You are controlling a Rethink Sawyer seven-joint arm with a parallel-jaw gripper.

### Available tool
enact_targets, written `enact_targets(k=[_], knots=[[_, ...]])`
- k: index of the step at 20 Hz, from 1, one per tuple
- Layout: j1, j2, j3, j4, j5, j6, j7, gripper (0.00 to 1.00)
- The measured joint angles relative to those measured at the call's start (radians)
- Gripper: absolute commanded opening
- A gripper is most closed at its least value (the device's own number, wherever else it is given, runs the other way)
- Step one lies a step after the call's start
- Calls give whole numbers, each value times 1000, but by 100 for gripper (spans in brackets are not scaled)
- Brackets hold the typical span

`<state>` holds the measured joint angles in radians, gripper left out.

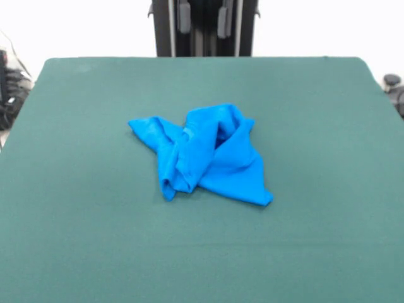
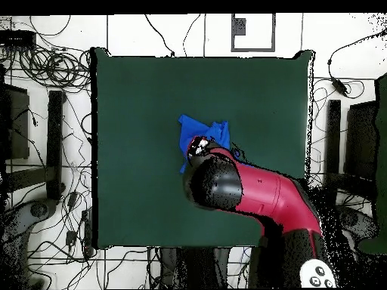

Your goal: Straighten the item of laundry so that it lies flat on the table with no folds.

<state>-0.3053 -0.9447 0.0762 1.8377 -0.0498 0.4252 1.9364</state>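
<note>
Near the middle of the table (image 1: pixel 76 240), well clear of every edge, the T-shirt (image 1: pixel 205 154) lies bunched in a crumpled heap. Going left to right in the front view, one corner of cloth pokes toward the left edge, a thick twisted roll runs down the centre, and a flatter flap tapers to a point toward the near right. The work looks barely begun: no part is spread, so the next move probably calls for taking a loose outer corner and drawing it away from the heap. From overhead the arm (image 2: pixel 257 192) covers part of the shirt; the gripper sits beneath it, so whether its jaws are wide or closed cannot be told. Sleeves and collar cannot be distinguished.
</note>
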Motion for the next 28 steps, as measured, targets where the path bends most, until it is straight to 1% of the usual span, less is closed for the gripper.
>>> enact_targets(k=[11,15,23,28], knots=[[-13,75,8,-35,-58,-42,0,100],[-36,123,16,-60,-85,-77,0,100],[-52,182,21,-88,-115,-130,0,100],[-42,194,21,-106,-124,-132,0,100]])
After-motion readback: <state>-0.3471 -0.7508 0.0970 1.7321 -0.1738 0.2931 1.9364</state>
